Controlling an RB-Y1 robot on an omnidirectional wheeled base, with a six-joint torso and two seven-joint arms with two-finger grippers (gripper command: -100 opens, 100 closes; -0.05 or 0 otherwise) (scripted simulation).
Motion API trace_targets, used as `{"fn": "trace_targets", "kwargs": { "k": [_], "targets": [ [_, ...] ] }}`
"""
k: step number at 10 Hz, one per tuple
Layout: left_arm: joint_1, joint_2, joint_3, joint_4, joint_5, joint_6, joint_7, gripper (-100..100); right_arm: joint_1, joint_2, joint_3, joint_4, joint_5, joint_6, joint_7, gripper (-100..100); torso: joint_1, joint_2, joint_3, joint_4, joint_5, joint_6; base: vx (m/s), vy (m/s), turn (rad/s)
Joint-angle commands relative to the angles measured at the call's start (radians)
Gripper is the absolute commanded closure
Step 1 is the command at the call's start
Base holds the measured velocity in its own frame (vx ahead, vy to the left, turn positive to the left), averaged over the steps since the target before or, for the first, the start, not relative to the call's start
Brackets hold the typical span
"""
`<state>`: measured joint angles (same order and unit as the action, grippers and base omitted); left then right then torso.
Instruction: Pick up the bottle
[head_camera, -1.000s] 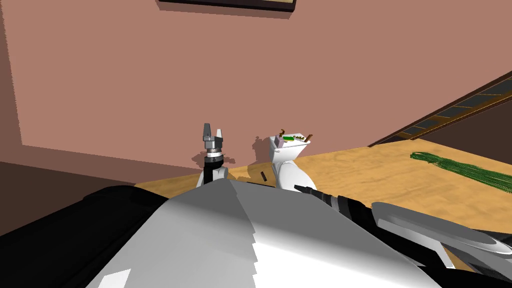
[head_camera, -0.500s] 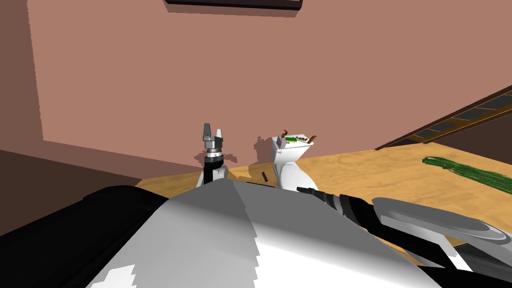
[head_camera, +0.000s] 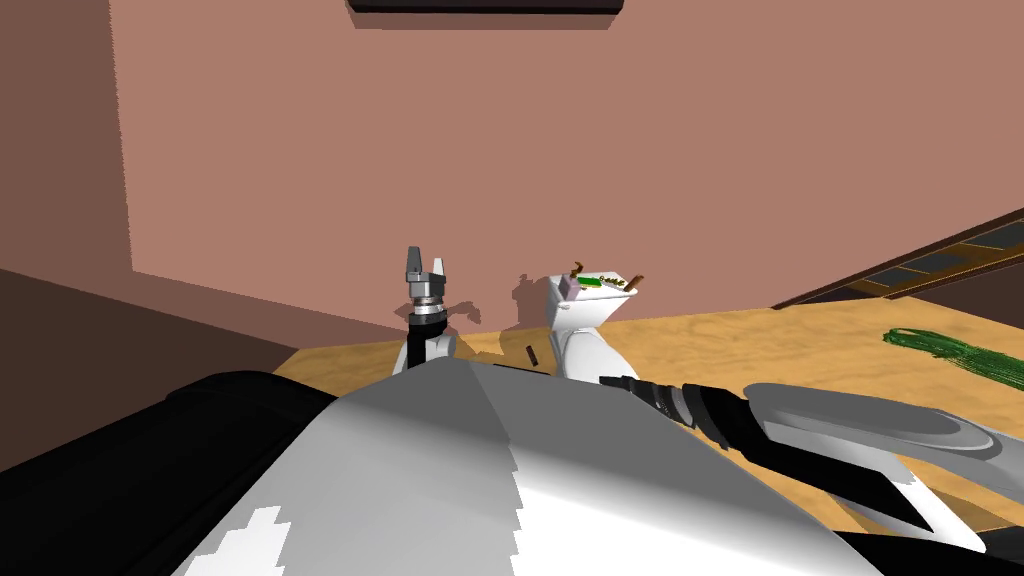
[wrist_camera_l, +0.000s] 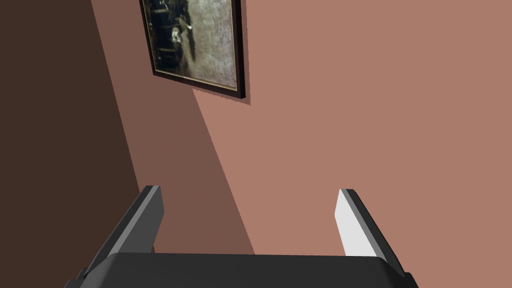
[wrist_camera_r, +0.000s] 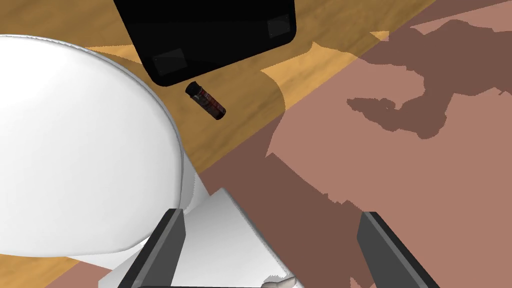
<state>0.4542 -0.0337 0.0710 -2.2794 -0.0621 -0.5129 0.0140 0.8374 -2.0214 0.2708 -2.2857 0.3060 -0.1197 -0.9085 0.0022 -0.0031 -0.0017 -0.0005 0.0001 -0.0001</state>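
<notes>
Pink-brown wall (head_camera: 600, 150) meets a wooden floor (head_camera: 760, 340), and a white toilet (head_camera: 578, 310) stands close to the wall. On its top lie some small green and brown things (head_camera: 600, 283); what they are, I cannot tell. Far to the right on the floor lies a green bundle (head_camera: 950, 350) of thin strands.

The bottle (head_camera: 528, 354) lies on its side on the floor, on the left side of the toilet and near the foot of the wall. In the right wrist view the bottle (wrist_camera_r: 205, 100) is dark with a reddish band. It lies between the round white body of the toilet (wrist_camera_r: 75, 150) and the wall. One end is just beside the corner of a black slab (wrist_camera_r: 210, 35) with rounded corners. If they touch, I cannot tell.

The right end effector (wrist_camera_r: 271, 214) hangs above the toilet, well apart from the bottle. Its two fingers are wide apart and nothing is between them. The right arm (head_camera: 700, 410) reaches in from the right, high over the floor.

The left end effector (head_camera: 425, 258) points up toward the wall, on the left side of the toilet. In its own wrist view the left end effector (wrist_camera_l: 248, 190) has its fingers spread wide and holds nothing.
</notes>
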Motion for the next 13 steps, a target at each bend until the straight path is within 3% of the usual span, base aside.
{"fn": "trace_targets", "kwargs": {
  "k": [1, 2, 13],
  "targets": [
    [0.000, 0.000, 0.000, 0.000, 0.000, 0.000, 0.000, 0, -0.016, -0.050, 0.016, 0.002, -0.006, 0.003, -0.008, -100, 0.000, 0.000, 0.000, 0.000, 0.000, 0.000, 0.029, 0.018, 0.086],
    [0.000, 0.000, 0.000, 0.000, 0.000, 0.000, 0.000, 0, -0.016, -0.066, 0.016, 0.002, -0.006, 0.003, -0.008, -100, 0.000, 0.000, 0.000, 0.000, 0.000, 0.001, 0.014, 0.009, -0.017],
    [0.000, 0.000, 0.000, 0.000, 0.000, 0.000, 0.000, 0, -0.106, -0.414, 0.044, 0.016, -0.051, 0.045, -0.102, -100, 0.000, -0.003, -0.002, -0.001, 0.000, 0.001, 0.063, 0.020, 0.121]
  ]
}}
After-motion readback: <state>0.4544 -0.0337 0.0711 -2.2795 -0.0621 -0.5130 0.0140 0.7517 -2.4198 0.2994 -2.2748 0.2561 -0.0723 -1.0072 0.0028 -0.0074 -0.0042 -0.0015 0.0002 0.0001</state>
